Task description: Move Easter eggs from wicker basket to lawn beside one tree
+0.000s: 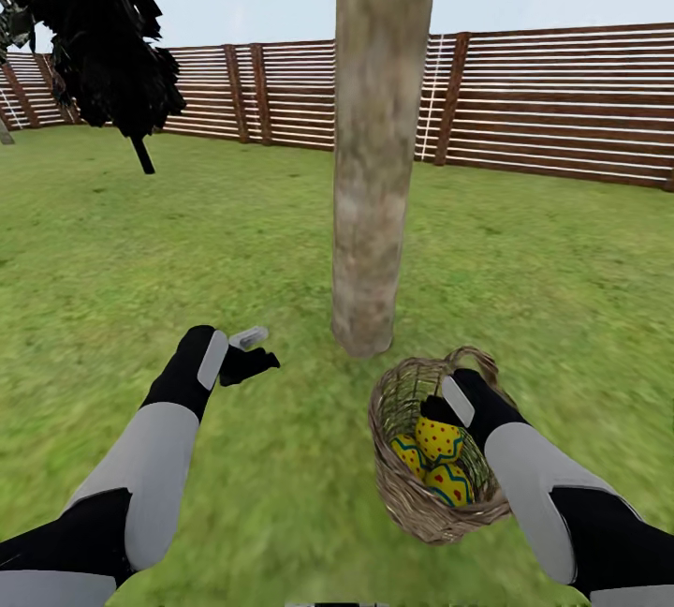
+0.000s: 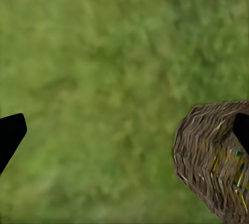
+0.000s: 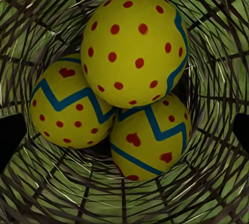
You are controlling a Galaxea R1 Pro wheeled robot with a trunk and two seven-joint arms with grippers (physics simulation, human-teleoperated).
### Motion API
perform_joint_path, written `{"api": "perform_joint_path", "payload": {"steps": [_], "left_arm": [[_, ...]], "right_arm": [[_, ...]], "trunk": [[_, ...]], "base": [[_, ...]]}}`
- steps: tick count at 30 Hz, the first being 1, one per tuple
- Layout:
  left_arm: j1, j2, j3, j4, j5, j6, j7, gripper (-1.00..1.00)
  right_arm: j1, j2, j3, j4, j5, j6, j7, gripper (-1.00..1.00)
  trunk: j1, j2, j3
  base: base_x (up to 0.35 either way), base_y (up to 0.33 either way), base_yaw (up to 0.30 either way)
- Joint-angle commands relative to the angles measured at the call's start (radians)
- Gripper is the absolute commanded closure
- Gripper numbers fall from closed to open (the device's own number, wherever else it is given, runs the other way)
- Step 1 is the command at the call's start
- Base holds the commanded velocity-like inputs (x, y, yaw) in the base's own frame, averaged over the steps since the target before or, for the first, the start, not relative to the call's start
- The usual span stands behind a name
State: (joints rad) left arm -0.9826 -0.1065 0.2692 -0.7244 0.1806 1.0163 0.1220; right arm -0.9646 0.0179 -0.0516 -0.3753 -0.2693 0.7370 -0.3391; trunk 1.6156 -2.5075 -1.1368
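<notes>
Easter eggs lie, all three, in the wicker basket on the lawn just beside the tree, my right gripper reaching into the basket and my left gripper spread open over grass. From the left wrist I see the basket's woven wall off to one side. From the right wrist, jaws wide over the eggs, I'd centre on the top egg before closing.

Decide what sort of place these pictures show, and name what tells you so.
Most likely a fenced garden: a grass lawn, a slatted wooden fence along the back, and a pale tree trunk rising from the grass under open sky.
</notes>
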Motion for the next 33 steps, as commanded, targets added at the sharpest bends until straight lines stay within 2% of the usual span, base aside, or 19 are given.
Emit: {"api": "perform_joint_path", "payload": {"steps": [1,11,14,22,24,29,33], "left_arm": [[-0.001,-0.001,0.004,-0.001,0.011,0.003,0.01,-1.0],[-0.001,-0.005,0.005,-0.001,0.009,-0.001,0.024,-1.0],[-0.001,-0.007,0.004,-0.001,0.01,-0.002,0.054,-1.0],[-0.001,-0.007,0.003,-0.001,0.011,-0.001,0.062,-1.0],[-0.001,-0.007,0.004,-0.001,0.011,-0.001,0.062,-1.0],[-0.001,-0.007,0.004,-0.001,0.011,-0.001,0.062,-1.0],[-0.001,-0.005,0.004,-0.001,0.011,0.001,0.061,-1.0]], "right_arm": [[0.0,0.001,-0.005,-0.002,-0.007,0.002,-0.008,-1.0],[-0.012,0.004,-0.005,-0.002,-0.007,0.006,-0.009,-1.0],[-0.019,0.009,-0.004,0.003,-0.007,0.01,-0.025,-1.0],[-0.02,0.023,-0.004,0.002,-0.011,0.015,-0.064,-1.0],[-0.02,0.028,-0.003,0.003,-0.011,0.012,-0.065,-1.0],[-0.02,0.062,-0.002,-0.001,-0.009,0.009,-0.067,-1.0],[-0.02,0.061,-0.002,-0.005,-0.008,0.004,-0.067,-1.0]], "trunk": [[0.0,-0.001,-0.005],[0.005,-0.003,-0.044],[0.006,-0.004,-0.055],[0.01,-0.006,-0.086],[0.01,-0.006,-0.086],[0.01,-0.006,-0.086],[0.01,-0.006,-0.086]], "base": [[0.0,0.0,0.0],[0.0,0.0,0.0],[0.0,0.0,0.0],[0.0,0.0,0.0],[0.0,0.0,0.0],[0.0,0.0,0.0],[0.0,0.0,0.0]]}}
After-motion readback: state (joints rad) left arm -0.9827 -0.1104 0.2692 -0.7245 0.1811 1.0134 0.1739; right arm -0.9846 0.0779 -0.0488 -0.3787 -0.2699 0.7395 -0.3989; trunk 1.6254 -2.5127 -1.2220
